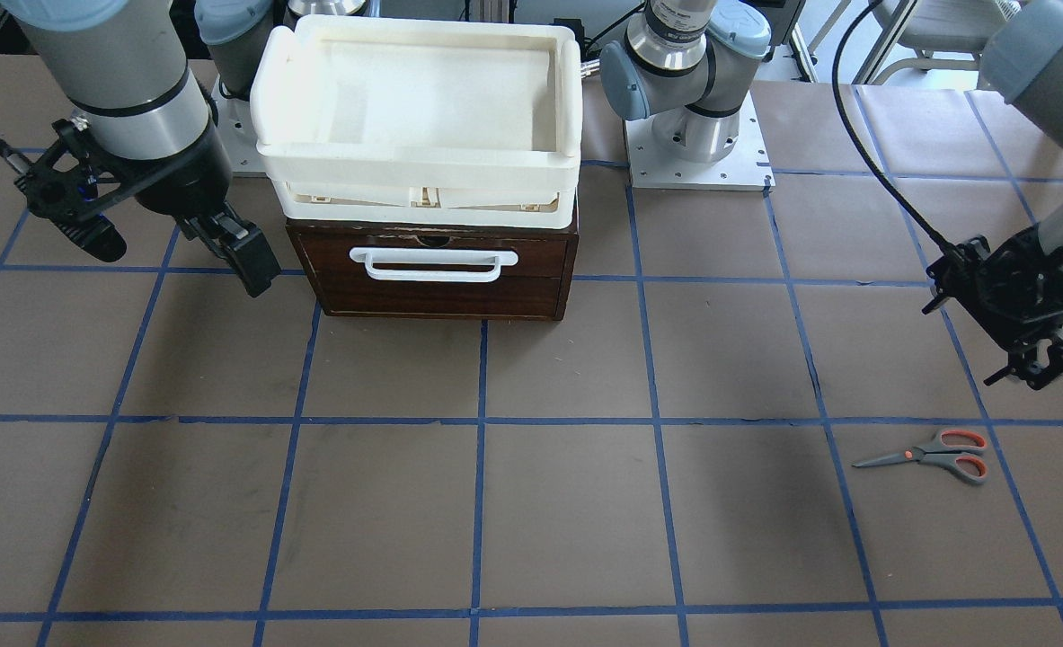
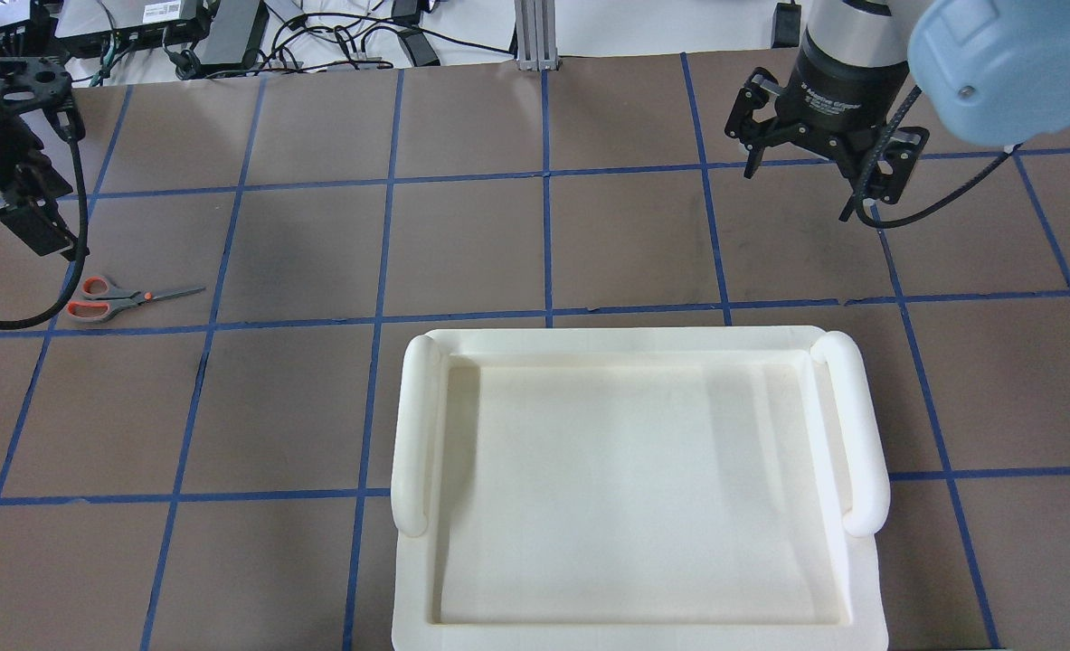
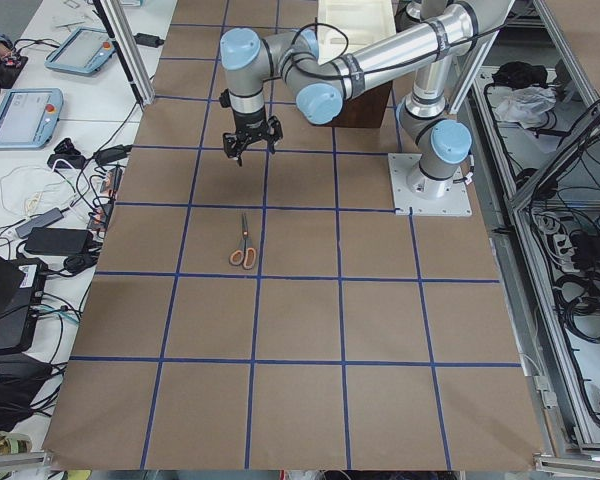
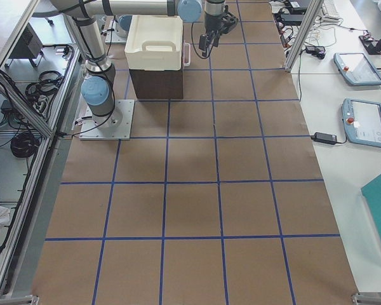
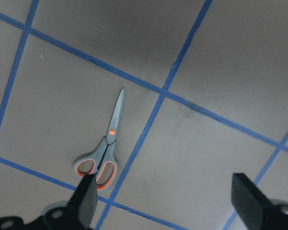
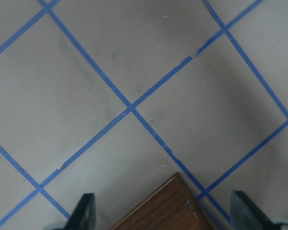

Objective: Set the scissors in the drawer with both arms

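Scissors (image 1: 931,456) lie flat and closed on the brown table (image 1: 531,521), out toward the robot's left end and well apart from the drawer (image 1: 432,296), which sits shut under the white foam tray (image 1: 419,157). The left gripper (image 5: 165,199) hangs above and near them with its jaws spread wide and nothing between. In the left wrist view the orange-lined handles sit under one finger (image 5: 86,199) rather than in the middle of the gap. The right gripper (image 6: 165,211), likewise wide and empty, hovers beside a front corner of the drawer, off to the side of the white bar handle (image 1: 434,263).

The step in hand looks like the approach: left arm for the pickup, right arm for the pull. To do it well, the left gripper should shift sideways until the pivot screw is centred between the fingers. It should then turn so the jaws close across the narrow neck and not along the blades, and come down until the tips almost touch the paper, since the pair is thin and lies flush. A grip near the blade tips would probably let it swing. The right gripper needs to come round in front of the drawer face and close on the bar near its middle, so the pull runs straight
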`<state>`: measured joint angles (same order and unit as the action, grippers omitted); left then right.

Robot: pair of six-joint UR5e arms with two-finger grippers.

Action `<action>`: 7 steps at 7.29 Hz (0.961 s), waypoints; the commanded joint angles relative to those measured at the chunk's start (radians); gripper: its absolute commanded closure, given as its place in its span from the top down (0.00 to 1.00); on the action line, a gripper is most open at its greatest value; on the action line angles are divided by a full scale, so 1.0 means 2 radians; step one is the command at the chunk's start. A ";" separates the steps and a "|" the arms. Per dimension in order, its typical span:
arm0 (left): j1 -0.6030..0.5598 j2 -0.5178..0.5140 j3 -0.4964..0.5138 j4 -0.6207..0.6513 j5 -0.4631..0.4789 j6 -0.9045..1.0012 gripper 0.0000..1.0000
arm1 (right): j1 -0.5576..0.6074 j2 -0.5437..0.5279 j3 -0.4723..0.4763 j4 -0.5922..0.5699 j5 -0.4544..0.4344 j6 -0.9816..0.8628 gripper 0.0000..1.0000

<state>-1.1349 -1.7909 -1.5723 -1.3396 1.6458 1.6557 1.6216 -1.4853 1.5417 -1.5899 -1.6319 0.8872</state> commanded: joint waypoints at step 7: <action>0.068 -0.163 -0.027 0.219 -0.002 0.292 1.00 | 0.138 0.111 0.002 -0.030 0.008 0.435 1.00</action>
<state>-1.0143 -2.1092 -1.5946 -0.9436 1.6453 2.2410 1.8836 -1.2859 1.5453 -1.6389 -1.6219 1.7306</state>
